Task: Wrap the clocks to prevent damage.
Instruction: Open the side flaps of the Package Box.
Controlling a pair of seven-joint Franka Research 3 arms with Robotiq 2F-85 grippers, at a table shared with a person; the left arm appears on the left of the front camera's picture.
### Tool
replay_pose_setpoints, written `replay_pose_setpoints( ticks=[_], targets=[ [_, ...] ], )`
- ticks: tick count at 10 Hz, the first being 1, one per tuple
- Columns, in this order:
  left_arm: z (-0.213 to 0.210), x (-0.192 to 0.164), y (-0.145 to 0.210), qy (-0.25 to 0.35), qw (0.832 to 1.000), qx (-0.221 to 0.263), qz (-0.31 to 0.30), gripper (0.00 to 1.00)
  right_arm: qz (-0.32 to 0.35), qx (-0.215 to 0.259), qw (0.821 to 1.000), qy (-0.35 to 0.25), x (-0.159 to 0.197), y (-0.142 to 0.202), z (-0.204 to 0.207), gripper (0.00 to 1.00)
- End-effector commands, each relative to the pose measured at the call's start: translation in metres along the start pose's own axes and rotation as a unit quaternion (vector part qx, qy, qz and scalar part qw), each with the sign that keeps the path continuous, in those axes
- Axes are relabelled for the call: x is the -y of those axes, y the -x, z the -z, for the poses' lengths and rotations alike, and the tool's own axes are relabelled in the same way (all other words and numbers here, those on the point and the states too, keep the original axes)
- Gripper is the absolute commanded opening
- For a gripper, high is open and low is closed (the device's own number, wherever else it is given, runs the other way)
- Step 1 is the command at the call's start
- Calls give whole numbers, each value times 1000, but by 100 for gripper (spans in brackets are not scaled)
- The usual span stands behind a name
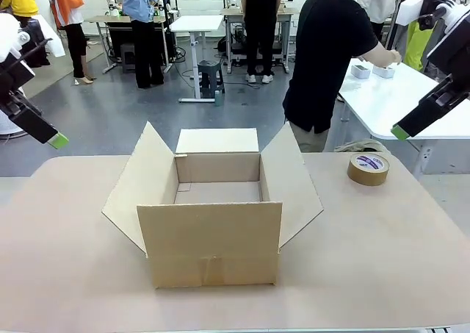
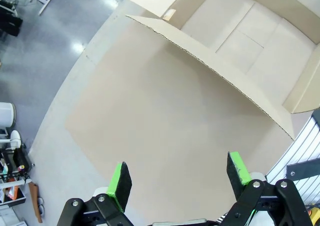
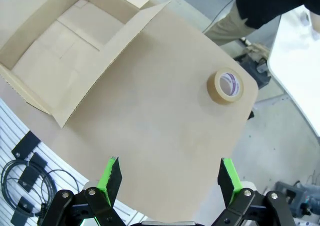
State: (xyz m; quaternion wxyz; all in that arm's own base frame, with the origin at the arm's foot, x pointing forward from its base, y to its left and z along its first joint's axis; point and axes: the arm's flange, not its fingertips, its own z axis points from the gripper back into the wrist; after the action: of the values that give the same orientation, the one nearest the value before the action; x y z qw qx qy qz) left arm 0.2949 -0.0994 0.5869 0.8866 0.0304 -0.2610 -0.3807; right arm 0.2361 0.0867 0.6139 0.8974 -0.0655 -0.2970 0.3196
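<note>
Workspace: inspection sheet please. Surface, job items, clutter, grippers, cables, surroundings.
Surface: tan table, smooth.
Job's things: cardboard box at centre, flaps spread, bare floor inside; tape roll lying flat right of it.
Clutter: nothing seen.
Grippers: left gripper and right gripper raised over the table, jaws open, holding nothing.
Cables: black cables beyond the table's near edge.
Surroundings: person turned away at a white table.

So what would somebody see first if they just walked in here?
The big cardboard box, standing open in the middle of the table with its flaps spread and nothing inside. A roll of brown tape lies on the table to the robot's right of it, and the left claw and right claw hang open above the table on either side.
</note>
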Motion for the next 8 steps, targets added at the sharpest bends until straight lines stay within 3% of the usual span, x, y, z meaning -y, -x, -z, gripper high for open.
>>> replay_pose_setpoints(
  ticks=[1,3,4,5,6,8],
  targets=[
    [1,-1,-2,2,1000,1,-2,100,1,6,1000,-4,0,-3,5,100],
    [2,0,0,1,1000,-2,0,100,1,6,1000,-4,0,-3,5,100],
    [6,-8,3,51,998,28,31,100,0,0,1000,0,0,0,0,100],
    [4,-19,3,115,986,77,95,100,-66,49,996,-45,13,0,-3,100],
    [-1,-27,8,160,969,116,151,100,-124,65,985,-97,28,8,-10,100],
    [-17,-60,17,207,947,172,176,100,-129,111,972,-165,80,32,-22,100]
  ],
)
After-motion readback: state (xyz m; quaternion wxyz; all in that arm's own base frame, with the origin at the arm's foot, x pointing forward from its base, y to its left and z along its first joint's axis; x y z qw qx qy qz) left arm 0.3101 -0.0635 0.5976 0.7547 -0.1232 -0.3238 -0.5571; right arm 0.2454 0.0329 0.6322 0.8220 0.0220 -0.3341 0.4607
